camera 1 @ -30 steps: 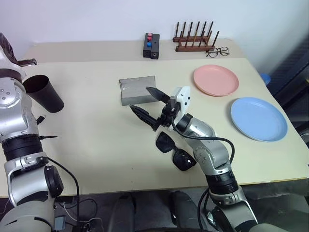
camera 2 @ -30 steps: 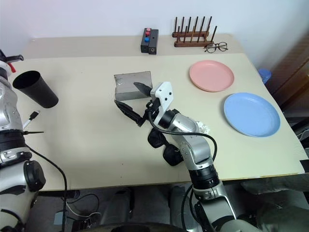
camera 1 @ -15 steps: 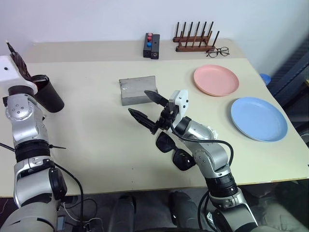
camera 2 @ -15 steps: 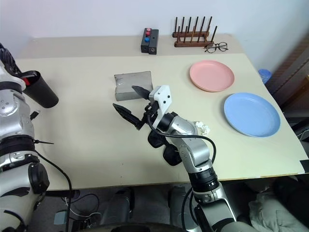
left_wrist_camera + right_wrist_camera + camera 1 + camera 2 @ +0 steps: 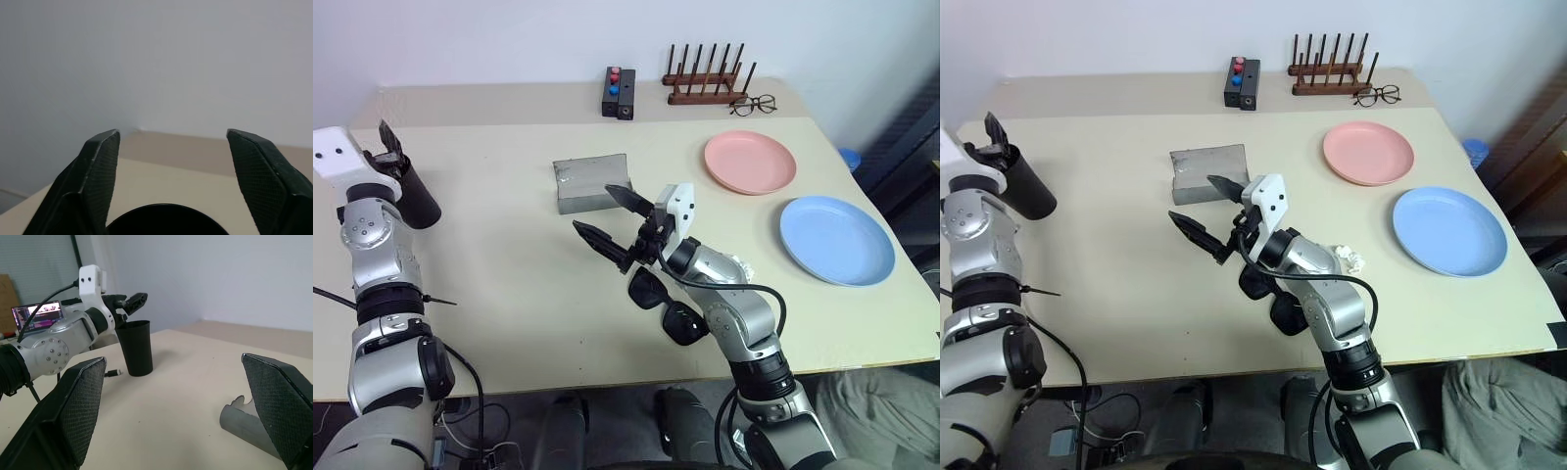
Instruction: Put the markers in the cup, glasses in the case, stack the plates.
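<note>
Left wrist view: left tool [image 5: 168, 161] now spread apart over the black cup [image 5: 1026, 186].
Marker likely dropped in; right tool [image 5: 612, 217], fingers apart, hovers at table centre, sunglasses [image 5: 668, 304] untouched at 5 o'clock.

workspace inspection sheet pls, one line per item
surface: beige table.
job's things: black cup at the far left; grey case mid-table; sunglasses under the right arm; pink plate and blue plate apart, unstacked; loose markers: one beside the cup.
clutter: button box, peg rack, wire glasses, crumpled white scrap.
grippers: left gripper open over the cup; right gripper open, empty.
surroundings: white wall.
</note>
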